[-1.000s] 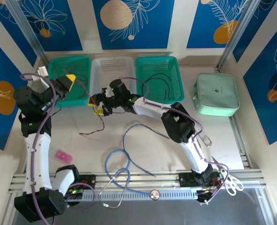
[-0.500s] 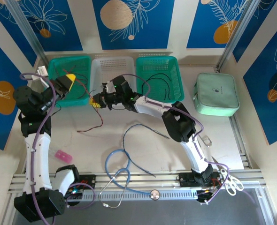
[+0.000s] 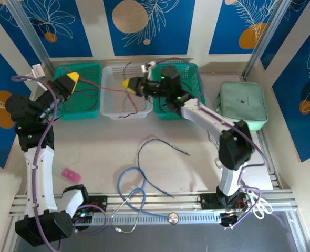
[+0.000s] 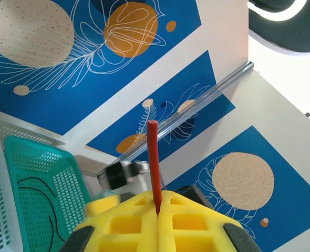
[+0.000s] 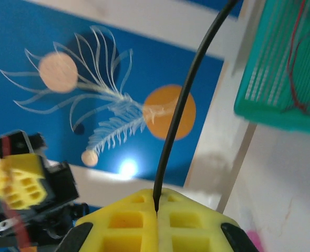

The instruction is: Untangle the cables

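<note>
Running almost straight above the white basket, the red cable spans from the left gripper, just left of the basket, toward the right gripper, raised over the basket's middle. The left fingers are clenched on that red strand (no gap at their seam in the wrist view). The right fingers are pinched closed on a black cable. A blue-grey cable lies loose on the table, on the basket's near side.
</note>
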You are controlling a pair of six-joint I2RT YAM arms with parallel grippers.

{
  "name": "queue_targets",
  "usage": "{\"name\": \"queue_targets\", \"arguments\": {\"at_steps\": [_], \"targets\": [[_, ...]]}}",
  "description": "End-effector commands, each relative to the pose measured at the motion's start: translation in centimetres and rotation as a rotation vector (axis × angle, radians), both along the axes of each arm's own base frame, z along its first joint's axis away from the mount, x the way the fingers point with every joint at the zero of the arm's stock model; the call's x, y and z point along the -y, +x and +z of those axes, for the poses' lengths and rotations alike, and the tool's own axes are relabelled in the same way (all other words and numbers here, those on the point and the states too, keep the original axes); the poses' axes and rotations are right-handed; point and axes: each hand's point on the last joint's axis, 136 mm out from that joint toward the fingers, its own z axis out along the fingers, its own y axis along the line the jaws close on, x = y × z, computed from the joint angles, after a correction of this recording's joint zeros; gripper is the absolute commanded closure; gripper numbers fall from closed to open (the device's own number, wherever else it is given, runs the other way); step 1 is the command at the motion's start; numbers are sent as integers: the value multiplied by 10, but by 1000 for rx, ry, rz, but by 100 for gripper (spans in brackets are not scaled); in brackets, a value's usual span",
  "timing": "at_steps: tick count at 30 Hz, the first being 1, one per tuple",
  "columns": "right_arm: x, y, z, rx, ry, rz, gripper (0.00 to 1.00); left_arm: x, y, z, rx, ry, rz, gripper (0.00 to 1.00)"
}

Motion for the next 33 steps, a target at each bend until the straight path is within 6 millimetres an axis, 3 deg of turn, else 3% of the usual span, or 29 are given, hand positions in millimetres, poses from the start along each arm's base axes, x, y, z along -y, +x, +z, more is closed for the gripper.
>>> {"name": "queue_targets", "arguments": {"at_steps": [1, 9, 18, 23, 27, 33], "targets": [[48, 9, 20, 117, -30, -136, 100, -5, -2, 15, 52, 4, 19, 100], [181, 0, 48, 243, -168, -500, 100, -21, 11, 1, 21, -54, 56, 100], [304, -34, 58, 314, -266, -825, 100, -47, 22, -30, -57, -108, 128, 100], [361, -48, 54, 272, -291, -1011, 100, -67, 25, -40, -76, -171, 193, 100], [393, -58, 54, 246, -314, -1147, 100, -79, 25, -44, -81, -211, 235, 100], [440, -80, 35, 154, -385, -1397, 100, -88, 26, -49, -86, -251, 262, 100]]}}
